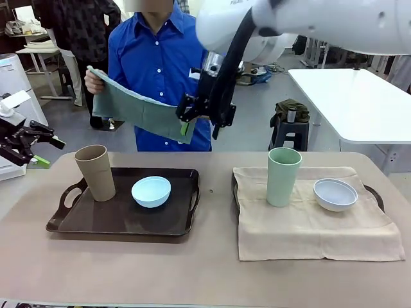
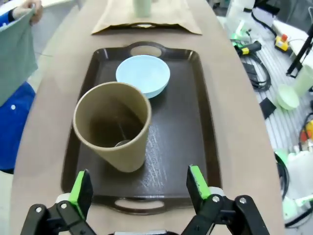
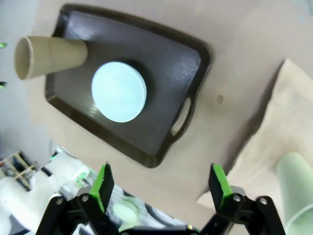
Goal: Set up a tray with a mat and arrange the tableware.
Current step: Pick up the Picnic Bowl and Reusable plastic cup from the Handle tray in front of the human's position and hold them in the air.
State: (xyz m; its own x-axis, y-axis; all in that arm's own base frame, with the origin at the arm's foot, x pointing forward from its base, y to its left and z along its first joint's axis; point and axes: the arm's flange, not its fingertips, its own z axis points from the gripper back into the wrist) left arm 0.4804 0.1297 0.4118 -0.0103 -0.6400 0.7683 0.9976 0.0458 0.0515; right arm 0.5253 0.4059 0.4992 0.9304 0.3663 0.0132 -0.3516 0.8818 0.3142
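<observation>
A dark brown tray on the left carries a tan cup and a light blue bowl. A second tray's handle shows on the right under a beige mat, which bears a pale green cup and a whitish bowl. The person holds up a grey-green mat in both hands. My right gripper hangs open high in front of that mat's lower corner, nothing between its fingers. My left gripper is open at the table's left end, facing the tan cup.
Bare tabletop runs along the near edge and between the trays. A white table and a stool stand behind at the right. Cables and tools lie off the table's side.
</observation>
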